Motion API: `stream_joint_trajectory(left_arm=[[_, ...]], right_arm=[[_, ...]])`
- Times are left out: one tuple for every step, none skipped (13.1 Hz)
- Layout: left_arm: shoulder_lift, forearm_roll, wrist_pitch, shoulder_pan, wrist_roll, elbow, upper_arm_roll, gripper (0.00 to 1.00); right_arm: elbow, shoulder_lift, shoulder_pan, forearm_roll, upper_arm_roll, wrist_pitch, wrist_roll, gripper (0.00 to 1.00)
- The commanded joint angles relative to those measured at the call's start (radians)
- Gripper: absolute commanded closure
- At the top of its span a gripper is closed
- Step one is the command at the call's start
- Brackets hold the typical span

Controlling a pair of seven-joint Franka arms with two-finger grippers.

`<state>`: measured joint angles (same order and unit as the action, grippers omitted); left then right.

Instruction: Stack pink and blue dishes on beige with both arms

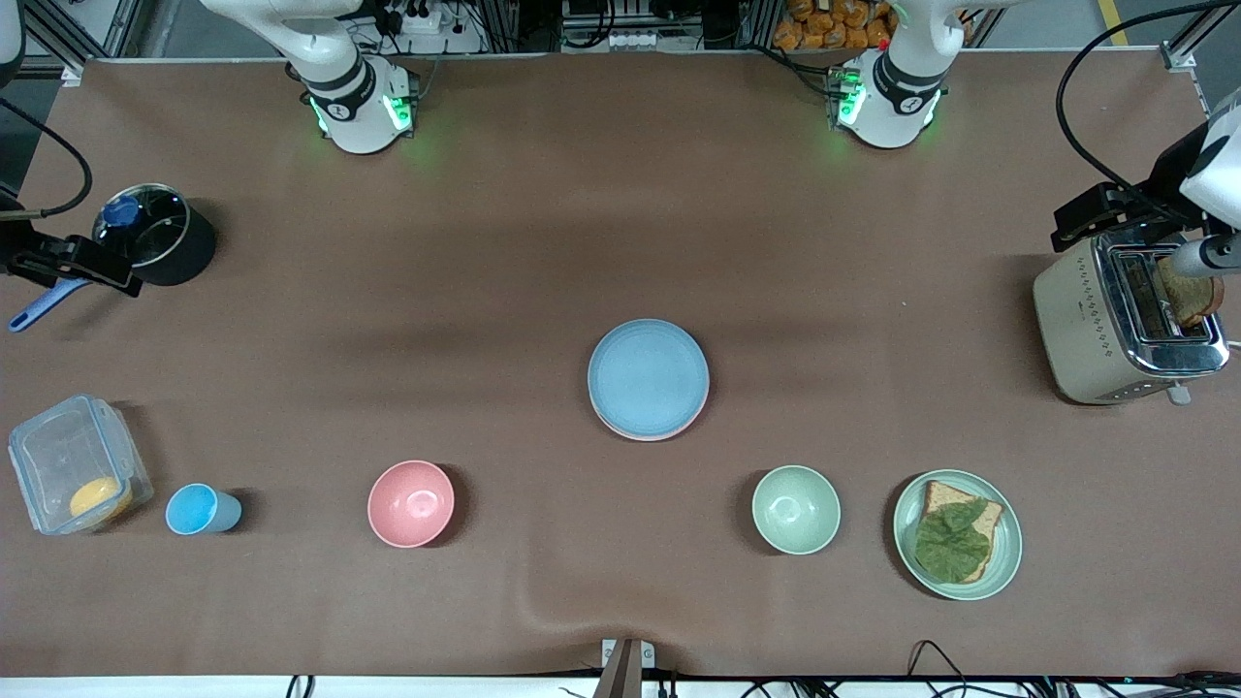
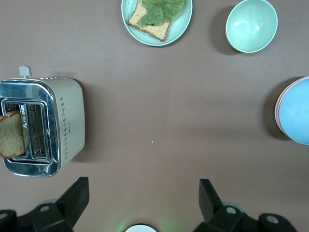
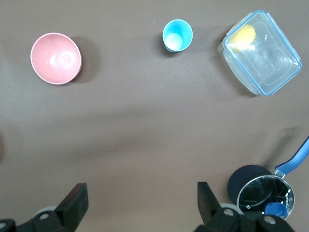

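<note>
The light blue plate (image 1: 648,376) lies in the middle of the table on top of a stack. A thin rim of the pink plate (image 1: 642,435) shows under its edge nearest the front camera. The beige plate is hidden under them. In the left wrist view the blue plate (image 2: 297,112) sits at the frame's edge. My left gripper (image 2: 143,197) hangs open high over bare table near the toaster, holding nothing. My right gripper (image 3: 140,198) hangs open and empty high over bare table near the pot. Both arms wait at their own ends, well apart from the stack.
A toaster (image 1: 1096,330) holding toast stands at the left arm's end. Along the side near the front camera stand a pale green plate (image 1: 1008,543) with toast and a leaf, a green bowl (image 1: 796,509), a pink bowl (image 1: 411,503), a blue cup (image 1: 199,509) and a clear box (image 1: 58,456). A black pot (image 1: 184,247) stands at the right arm's end.
</note>
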<state>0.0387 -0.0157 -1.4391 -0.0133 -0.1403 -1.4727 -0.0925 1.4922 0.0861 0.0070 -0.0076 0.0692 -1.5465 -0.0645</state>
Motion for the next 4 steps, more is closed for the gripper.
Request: stream_joint_trajectory(left_arm=[[0.0,0.014,0.022,-0.001,0.015,0.018,0.002,0.0],[-0.002,0.014,0.022,-0.002,0.015,0.02,-0.003,0.0],[-0.002,0.011,0.025,-0.002,0.015,0.02,-0.004,0.0],[0.0,0.014,0.031,-0.002,0.015,0.02,0.002,0.0]], right_arm=[[0.003,-0.003,0.001,-0.011,-0.011,-0.012,-0.001,0.0],[0.002,-0.003,0.005,-0.006,-0.011,-0.012,-0.003,0.0],[0.0,-0.005,0.016,-0.003,-0.011,-0.011,-0.004,0.0],[0.0,-0.005,0.018,-0.003,-0.011,-0.011,-0.004,0.0]])
